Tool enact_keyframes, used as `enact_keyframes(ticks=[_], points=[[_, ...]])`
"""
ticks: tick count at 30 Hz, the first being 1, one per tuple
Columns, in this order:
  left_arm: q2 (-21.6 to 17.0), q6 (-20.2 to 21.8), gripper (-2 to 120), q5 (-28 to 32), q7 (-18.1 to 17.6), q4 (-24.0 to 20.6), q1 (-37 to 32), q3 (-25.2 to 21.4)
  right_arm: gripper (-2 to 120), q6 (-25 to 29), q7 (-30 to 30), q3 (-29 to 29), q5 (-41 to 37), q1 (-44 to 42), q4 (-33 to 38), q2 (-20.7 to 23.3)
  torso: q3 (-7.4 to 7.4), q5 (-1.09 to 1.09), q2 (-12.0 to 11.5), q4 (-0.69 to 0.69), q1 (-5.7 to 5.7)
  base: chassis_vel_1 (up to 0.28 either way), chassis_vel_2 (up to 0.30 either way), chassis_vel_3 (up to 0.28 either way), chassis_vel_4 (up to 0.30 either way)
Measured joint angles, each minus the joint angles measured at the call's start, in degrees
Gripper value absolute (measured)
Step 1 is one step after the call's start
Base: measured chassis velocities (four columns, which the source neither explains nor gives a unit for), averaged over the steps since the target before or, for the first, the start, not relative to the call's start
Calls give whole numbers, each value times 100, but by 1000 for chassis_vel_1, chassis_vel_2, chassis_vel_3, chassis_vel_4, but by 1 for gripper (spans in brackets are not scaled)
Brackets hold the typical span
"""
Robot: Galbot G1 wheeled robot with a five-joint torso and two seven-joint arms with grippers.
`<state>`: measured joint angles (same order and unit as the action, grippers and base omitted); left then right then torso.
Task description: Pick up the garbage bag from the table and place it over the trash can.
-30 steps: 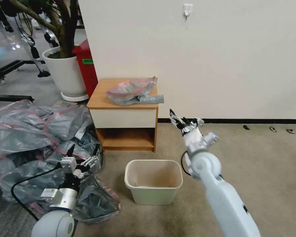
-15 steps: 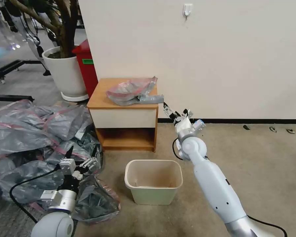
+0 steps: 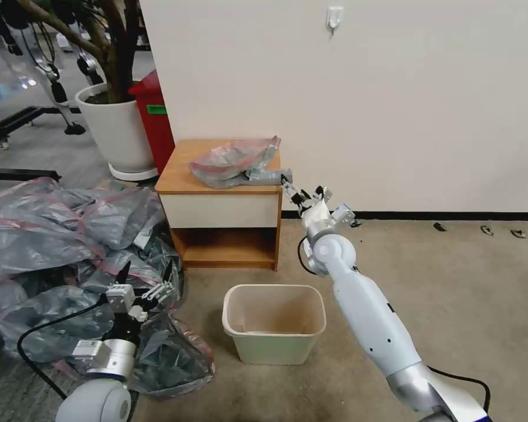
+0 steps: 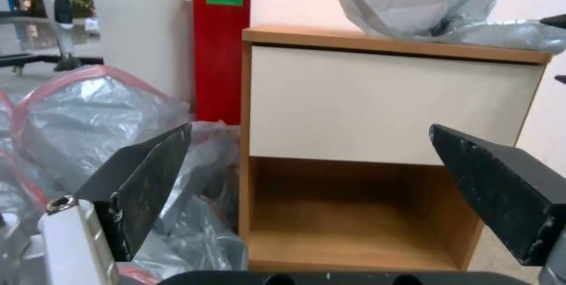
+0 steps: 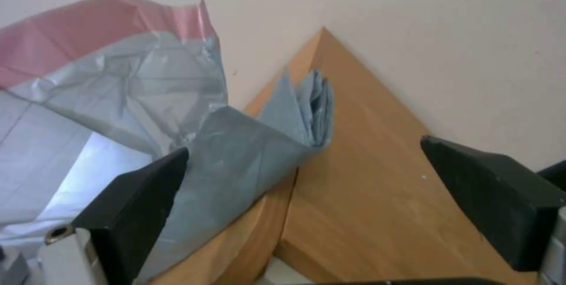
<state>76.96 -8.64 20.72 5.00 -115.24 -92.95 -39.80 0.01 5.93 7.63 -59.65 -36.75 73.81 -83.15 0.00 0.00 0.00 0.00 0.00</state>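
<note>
Your table (image 3: 182,176) carries the garbage bag (image 3: 234,161), crumpled toward its right edge, tail overhanging that corner.

Left gripper (image 4: 309,196): black fingers (image 4: 147,179) spread wide, holding nothing.
Table (image 4: 377,103): straight ahead, white drawer front, open lower shelf.
Garbage bag (image 4: 424,1): crumpled on the tabletop.
Red bin (image 4: 219,41): just beside the table.
Bag heap (image 4: 88,117): grey, pink-rimmed, near that same side.

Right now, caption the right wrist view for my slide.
Open right gripper poised at the table corner, the garbage bag's grey tail between its fingers.
</note>
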Motion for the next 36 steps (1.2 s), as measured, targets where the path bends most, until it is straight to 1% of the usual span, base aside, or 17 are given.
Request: enact_keyframes(ticks=[5, 10, 12, 13, 15, 17, 18, 19, 21, 22, 23, 24, 26, 27, 31, 32, 36], points=[[41, -1, 100, -16, -2, 3, -3, 13, 99, 44, -140, 28, 39, 155, -306, -79, 0, 0, 0, 0, 0, 0, 0, 0, 0], [108, -1, 100, -29, -7, 1, -2, 32, 96, 73, -241, 37, 64, 226, -462, -151, 0, 0, 0, 0, 0, 0, 0, 0, 0], [139, -1, 100, -47, -8, -5, -4, 47, 94, 74, -256, 44, 68, 243, -479, -184, 0, 0, 0, 0, 0, 0, 0, 0, 0], [161, -2, 100, -78, -8, -5, -14, 57, 89, 83, -272, 43, 84, 255, -498, -210, 0, 0, 0, 1, 0, 0, 0, 0, 0], [175, -7, 100, -101, -9, -5, -25, 61, 87, 91, -283, 45, 107, 260, -514, -227, 0, 0, 0, 1, 0, 0, 0, 0, 0], [225, -19, 100, -129, -11, -4, -36, 71, 76, 100, -292, 80, 138, 275, -525, -272, 0, 1, 0, 1, 0, 0, 0, 0, 0], [225, -19, 100, -129, -11, -4, -36, 71, 76, 100, -292, 80, 138, 275, -525, -272, 0, 1, 0, 1, 0, 0, 0, 0, 0], [244, -20, 100, -137, -11, -4, -40, 80, 73, 105, -294, 89, 140, 284, -534, -278, 0, 0, 0, 1, 0, 0, 0, 0, 0], [294, -33, 100, -175, -11, 0, -56, 113, 60, 120, -301, 107, 151, 296, -556, -278, 0, 1, 0, 0, 0, 0, 0, 0, 0], [294, -33, 100, -175, -11, 0, -56, 113, 60, 120, -301, 107, 151, 296, -556, -278, 0, 1, 0, 0, 0, 0, 0, 0, 0], [305, -37, 100, -184, -11, 5, -59, 121, 57, 123, -302, 116, 151, 297, -555, -278, 0, 1, 0, 0, 0, 0, 0, 0, 0], [319, -44, 100, -200, -11, 14, -62, 137, 51, 124, -302, 120, 151, 298, -546, -267, 0, 0, 0, 0, 0, 0, 0, 0, 0], [320, -51, 100, -211, -11, 33, -63, 144, 43, 125, -302, 89, 151, 294, -519, -235, 0, 0, 0, 0, 0, 0, 0, 0, 0], [320, -51, 100, -211, -11, 33, -63, 144, 43, 125, -302, 89, 151, 294, -519, -235, 0, 0, 0, 0, 0, 0, 0, 0, 0], [285, -57, 100, -212, -11, 43, -54, 129, 25, 137, -313, 58, 183, 257, -513, -239, 0, 0, 0, 0, 0, 0, 0, 0, 0], [285, -57, 100, -212, -11, 43, -54, 129, 25, 137, -313, 58, 183, 257, -513, -239, 0, 0, 0, 0, 0, 0, 0, 0, 0], [256, -89, 100, -212, -11, 76, -75, 106, 6, 150, -327, 75, 225, 269, -552, -283, 0, 0, 0, 0, 0, 0, 0, 0, 0]])
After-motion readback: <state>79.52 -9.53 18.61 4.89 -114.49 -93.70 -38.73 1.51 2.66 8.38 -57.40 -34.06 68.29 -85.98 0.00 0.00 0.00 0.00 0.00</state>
